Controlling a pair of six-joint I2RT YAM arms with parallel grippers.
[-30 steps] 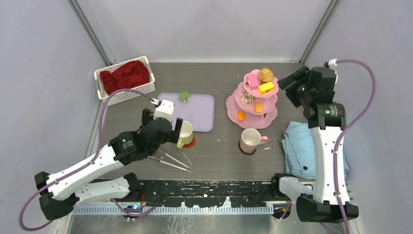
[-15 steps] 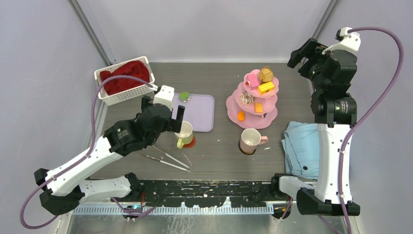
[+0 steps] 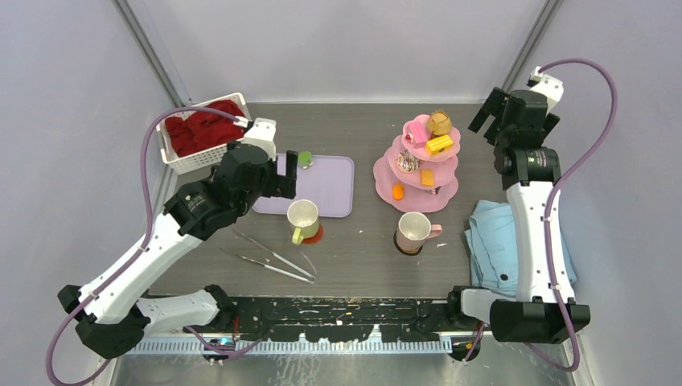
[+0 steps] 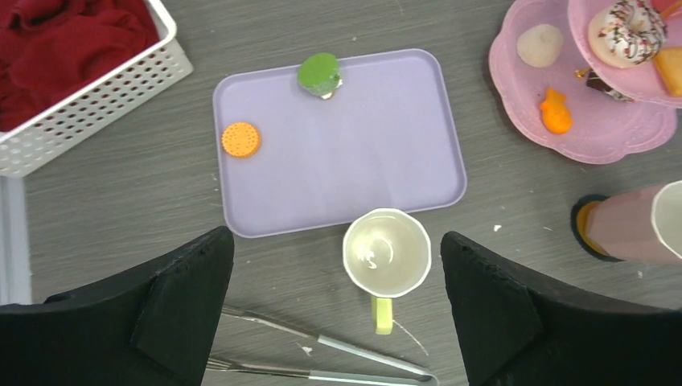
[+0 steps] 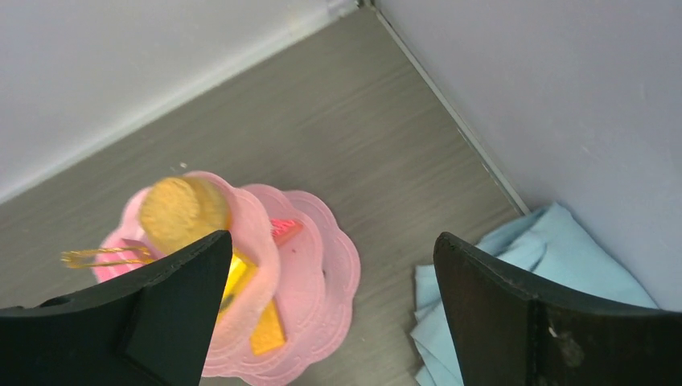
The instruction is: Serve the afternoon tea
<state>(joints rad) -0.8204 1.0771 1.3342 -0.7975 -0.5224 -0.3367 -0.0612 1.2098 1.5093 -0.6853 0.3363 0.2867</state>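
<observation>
While both arms hang clear of the table in the overhead view, the left gripper (image 3: 283, 173) hovers with jaws apart over the left end of the lavender tray (image 3: 334, 191). The right gripper (image 3: 489, 112) is raised beyond the pink three-tier stand (image 3: 383, 170), equally spread and empty. The pale yellow-green mug (image 3: 303, 217) stands on a red coaster (image 3: 316, 235) just beside the tray's near edge. The pink mug (image 3: 414, 229) sits near the stand's foot, its handle pointing toward the folded towel (image 3: 492, 241). From the left wrist, the wide fingers (image 4: 181, 301) frame the pale mug (image 4: 387, 253). It stands upright with its mouth up, so its long axis is vertical. Its handle points back toward the arm bases, at the tongs (image 4: 338, 354), which lie crosswise just beyond it. Two sweets lie apart on the tray (image 4: 346, 169): a green pastry (image 4: 319, 72) at the far rim and a flat orange cookie (image 4: 241, 139) near the left rim. These probably belong on the stand (image 4: 611, 141), so the sound move is to descend straight over one sweet. The cookie should be pinched across its edge rather than pressed flat, and carried high enough to clear the mug. From the right wrist, the open gripper (image 5: 330, 239) looks down past a yellow pastry (image 5: 173, 211) on the stand's top tier (image 5: 322, 269), with the towel (image 5: 515, 265) at lower right.
</observation>
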